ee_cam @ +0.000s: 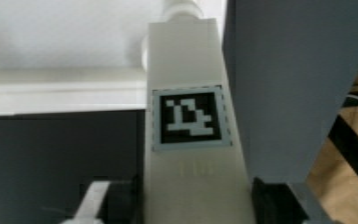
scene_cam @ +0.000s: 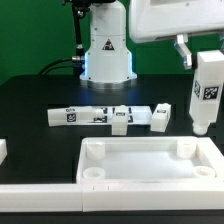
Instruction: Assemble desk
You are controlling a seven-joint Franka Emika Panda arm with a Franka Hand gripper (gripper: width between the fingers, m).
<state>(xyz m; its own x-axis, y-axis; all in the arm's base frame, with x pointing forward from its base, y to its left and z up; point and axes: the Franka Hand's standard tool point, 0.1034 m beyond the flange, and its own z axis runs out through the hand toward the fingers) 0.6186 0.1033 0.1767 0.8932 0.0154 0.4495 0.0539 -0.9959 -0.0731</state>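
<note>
Tray top (scene_cam: 150,148): white, rimmed, round corner sockets (scene_cam: 184,147), lying below the claw (scene_cam: 205,62).
Claw: clamped on upright white leg (scene_cam: 207,95), black-and-white tagged.

Bare black bench (scene_cam: 25,105) lies open on the exterior view's left. Mid-bench lie blocky white tagged legs (scene_cam: 160,116), leaving only a narrow lane before the large white rimmed desk top (scene_cam: 92,150).

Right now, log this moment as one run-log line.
end effector: shut on leg | leg: upright, by desk top rear socket, exterior view's right, not seated | other legs: loose behind desk top
</note>
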